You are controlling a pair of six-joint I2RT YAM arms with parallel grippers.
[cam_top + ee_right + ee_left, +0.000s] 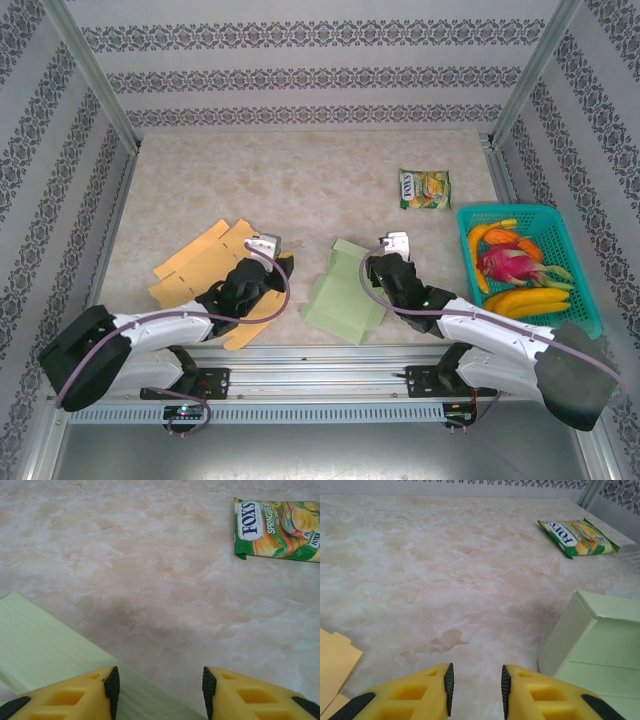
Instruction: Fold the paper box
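- Box, paper, pale green [345, 290]: lies partly folded at the near middle of the table [300, 180], between the two arms. One panel stands raised along its far side, and the rest lies low on the surface.
- Left gripper [476, 672]: yellow fingers [427, 685] stand apart with a narrow gap and pinch nothing. Bare marbled tabletop shows between them, and the green box sits just beside the right-hand finger.
- Right gripper [161, 675]: fingers spread wider and grip nothing. The left-hand finger [85, 690] hangs above a flat green panel of the box; whether it touches the panel cannot be told.
- Sheet, orange card [205, 262]: flat and unfolded, at the near left of the table, partly under the left arm.
- Candy bag, green [425, 188]: lies flat on the far right of the table, well apart from the box.
- Basket, teal plastic [510, 210]: stands at the right edge and holds bananas [525, 300] and a pink dragon fruit [505, 265], among other fruit.
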